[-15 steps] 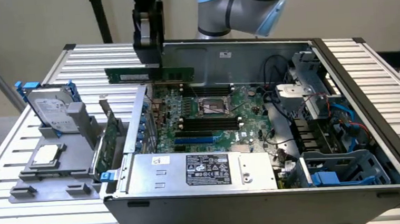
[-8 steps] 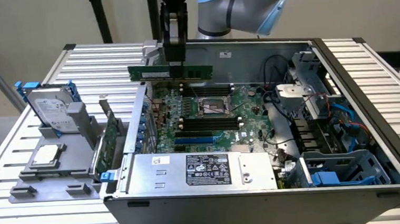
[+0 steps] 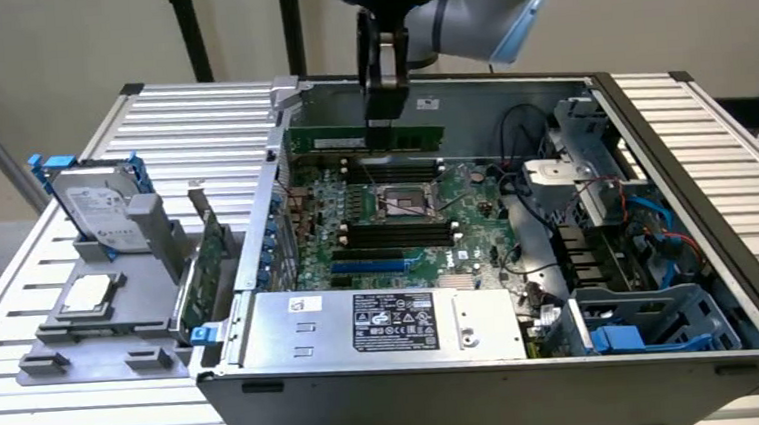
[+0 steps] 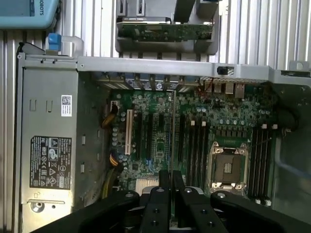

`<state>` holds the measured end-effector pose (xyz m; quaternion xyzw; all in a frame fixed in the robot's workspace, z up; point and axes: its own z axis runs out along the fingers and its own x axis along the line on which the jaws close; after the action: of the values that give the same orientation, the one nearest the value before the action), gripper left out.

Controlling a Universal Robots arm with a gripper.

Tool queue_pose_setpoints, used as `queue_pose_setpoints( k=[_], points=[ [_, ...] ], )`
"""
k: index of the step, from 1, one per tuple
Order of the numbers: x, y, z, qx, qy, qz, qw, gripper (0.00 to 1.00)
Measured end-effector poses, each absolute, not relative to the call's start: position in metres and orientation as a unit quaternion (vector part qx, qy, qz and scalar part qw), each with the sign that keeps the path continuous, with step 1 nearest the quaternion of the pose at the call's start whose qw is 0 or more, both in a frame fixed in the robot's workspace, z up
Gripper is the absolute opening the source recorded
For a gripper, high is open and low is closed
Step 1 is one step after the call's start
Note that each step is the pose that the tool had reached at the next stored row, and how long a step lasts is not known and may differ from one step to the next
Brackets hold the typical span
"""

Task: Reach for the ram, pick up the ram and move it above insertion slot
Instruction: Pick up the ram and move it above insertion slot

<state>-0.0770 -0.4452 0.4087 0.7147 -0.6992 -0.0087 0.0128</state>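
The ram (image 3: 347, 139), a long thin green stick, hangs level inside the open computer case (image 3: 699, 200), over the far part of the motherboard (image 3: 474, 216). My gripper (image 3: 388, 120) comes down from above and is shut on the stick's top edge. In the wrist view the gripper (image 4: 168, 180) has its black fingers (image 4: 158, 194) pressed together, and the ram (image 4: 173, 131) shows edge-on as a thin line. That line runs beside the black memory slots (image 4: 194, 145). More black slots (image 3: 395, 234) lie on the nearer side of the processor socket (image 3: 403, 199).
A silver power supply (image 3: 374, 320) fills the case's near side, with cables and drive cages (image 3: 642, 319) toward the exterior view's right. Outside the case, a grey fixture (image 3: 106, 322) holds a hard drive (image 3: 95, 205) and a green expansion card (image 3: 204, 270).
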Motion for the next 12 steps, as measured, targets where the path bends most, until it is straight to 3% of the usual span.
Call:
queue_pose_setpoints(
  k=[12],
  points=[
    [-0.040,-0.423,0.390,0.715,-0.699,-0.009,0.012,0.14]
  ],
)
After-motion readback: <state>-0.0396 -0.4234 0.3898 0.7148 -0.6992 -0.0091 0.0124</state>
